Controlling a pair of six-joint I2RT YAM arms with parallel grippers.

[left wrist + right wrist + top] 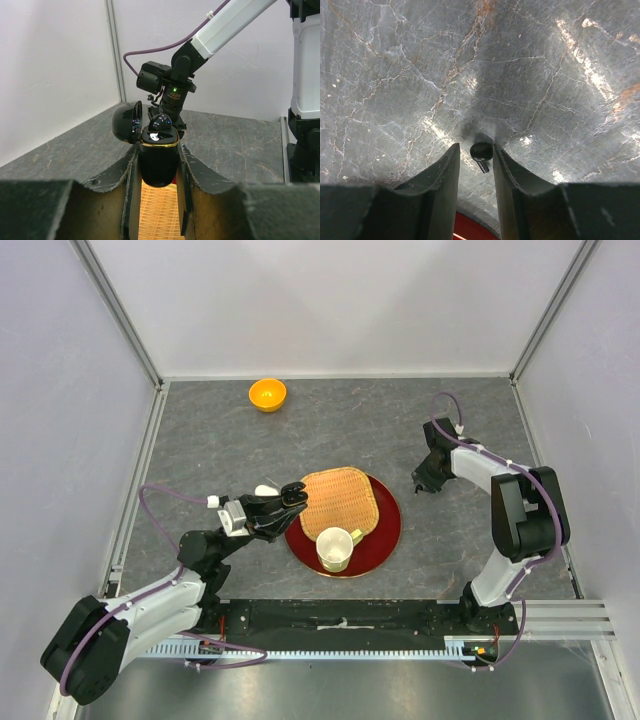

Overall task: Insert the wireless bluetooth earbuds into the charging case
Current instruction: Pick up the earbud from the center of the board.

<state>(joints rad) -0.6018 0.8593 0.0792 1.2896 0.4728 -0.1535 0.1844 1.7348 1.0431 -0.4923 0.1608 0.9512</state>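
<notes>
- Above the left edge of the red plate (385,530), the left gripper (293,495) is clamped on the black charging case (158,165). The case is upright, with its lid (126,122) swung open to one side.
- At the case's open top sits the seated earbud (160,122), black and glossy.
- Right of the plate, the right gripper (476,150) is down at the bench (395,75). Its fingers stand narrowly apart on either side of the loose earbud (481,151), also black; whether they pinch it cannot be told.
- On the plate are a woven mat (340,500) and a cream cup (334,550).
- An orange bowl (268,394) stands near the bench's far edge.
</notes>
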